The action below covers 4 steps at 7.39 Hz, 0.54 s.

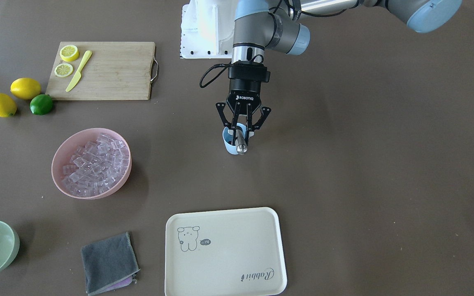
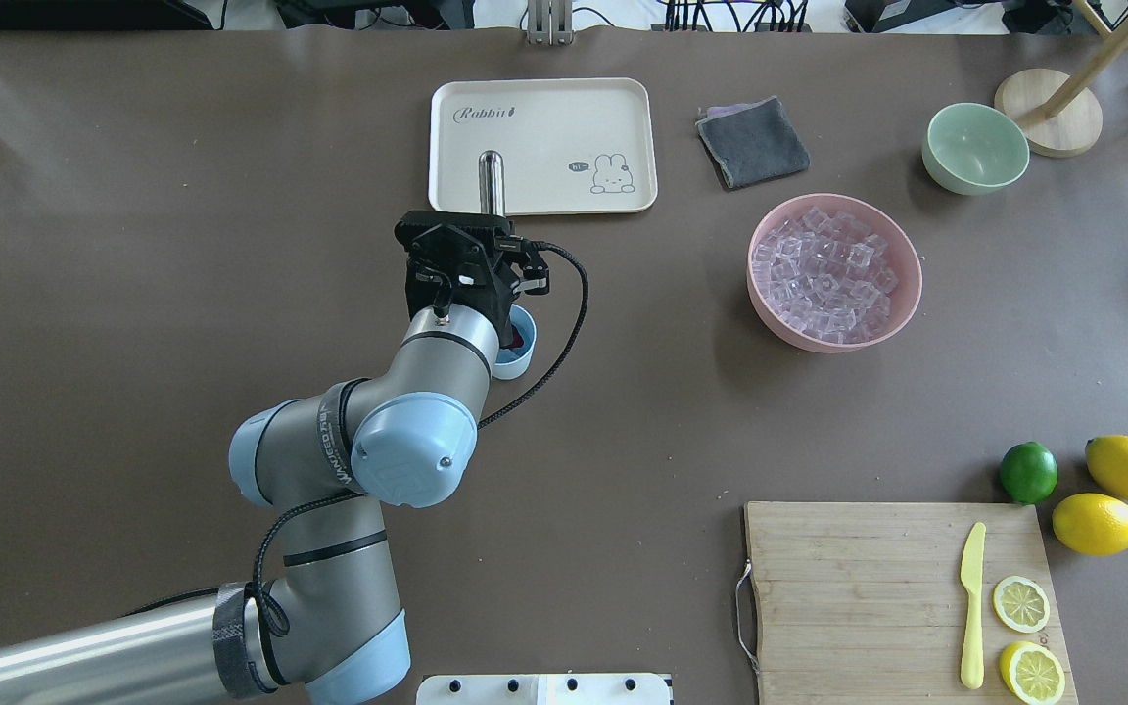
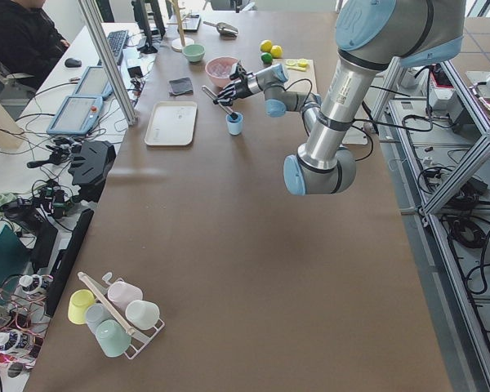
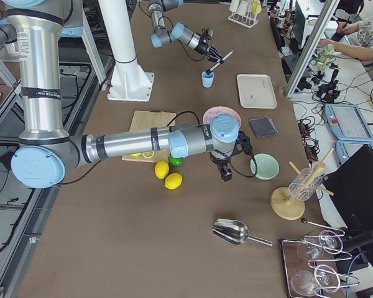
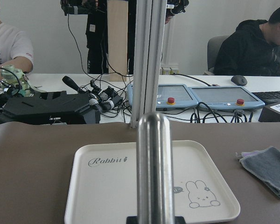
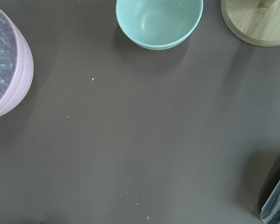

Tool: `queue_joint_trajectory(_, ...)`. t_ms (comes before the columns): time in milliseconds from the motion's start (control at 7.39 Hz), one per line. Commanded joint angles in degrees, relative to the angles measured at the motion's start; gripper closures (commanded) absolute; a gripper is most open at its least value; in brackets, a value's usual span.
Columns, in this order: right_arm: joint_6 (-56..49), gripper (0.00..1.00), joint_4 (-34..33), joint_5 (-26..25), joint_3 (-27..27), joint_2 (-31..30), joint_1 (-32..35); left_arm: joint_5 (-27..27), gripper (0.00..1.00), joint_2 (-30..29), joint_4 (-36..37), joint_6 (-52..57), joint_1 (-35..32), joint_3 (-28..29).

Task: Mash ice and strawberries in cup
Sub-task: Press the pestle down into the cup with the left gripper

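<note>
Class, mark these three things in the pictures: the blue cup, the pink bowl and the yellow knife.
blue cup (image 1: 229,144): front-facing view, on its outer wall.
pink bowl (image 1: 93,194): front-facing view, on its outer wall.
yellow knife (image 1: 78,70): front-facing view, at its middle.

The brown table (image 1: 344,164) is seen steeply from above by 2 opposed cameras; the cream rectangular tray (image 1: 228,246) is shared

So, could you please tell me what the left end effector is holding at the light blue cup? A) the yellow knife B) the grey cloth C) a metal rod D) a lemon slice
C: the left end effector is shut on a metal rod whose lower end dips into the cup, while the knife lies on the cutting board.
</note>
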Motion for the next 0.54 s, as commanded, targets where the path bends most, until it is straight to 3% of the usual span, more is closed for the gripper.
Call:
queue_joint_trajectory(0, 0.5, 0.01, 0.1, 0.0, 0.1, 0.0, -0.3, 0.2, 1.00, 0.3, 0.0, -0.3, 0.7, 0.5)
queue_joint_trajectory(406, 0.5, 0.01, 0.1, 0.1, 0.2, 0.0, -0.3, 0.0, 1.00, -0.2, 0.1, -0.1, 0.8, 0.0)
